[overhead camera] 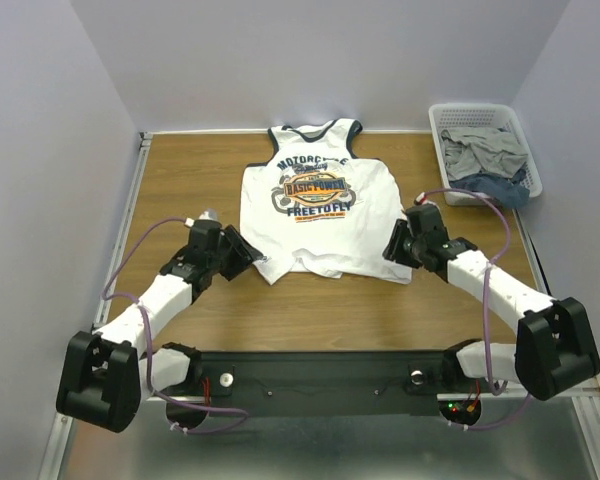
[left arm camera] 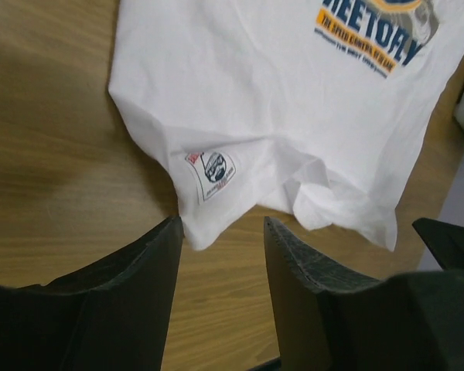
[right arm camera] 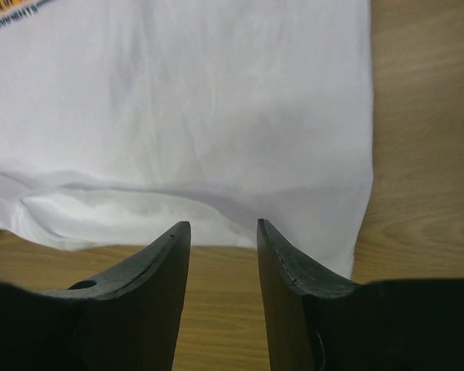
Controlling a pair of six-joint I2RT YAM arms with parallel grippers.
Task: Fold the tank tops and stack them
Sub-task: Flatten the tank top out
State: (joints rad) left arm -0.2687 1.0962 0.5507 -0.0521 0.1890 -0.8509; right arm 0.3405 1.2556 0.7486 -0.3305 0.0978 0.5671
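A white tank top [overhead camera: 320, 210] with navy trim and a navy-orange chest print lies flat on the wooden table, neck toward the far wall. Its hem is rumpled at the near edge. My left gripper [overhead camera: 248, 252] stands open at the hem's left corner; in the left wrist view that corner [left arm camera: 205, 224] with a small label sits just beyond the left gripper [left arm camera: 223, 220], ungripped. My right gripper [overhead camera: 394, 243] is open at the hem's right corner. The right wrist view has the hem [right arm camera: 216, 224] just past the right gripper [right arm camera: 223, 222], with bare wood between the fingers.
A white basket [overhead camera: 446, 112] at the table's back right holds crumpled grey and blue clothes [overhead camera: 490, 160]. A metal rail [overhead camera: 130, 200] runs along the table's left edge. Grey walls close in the back and both sides.
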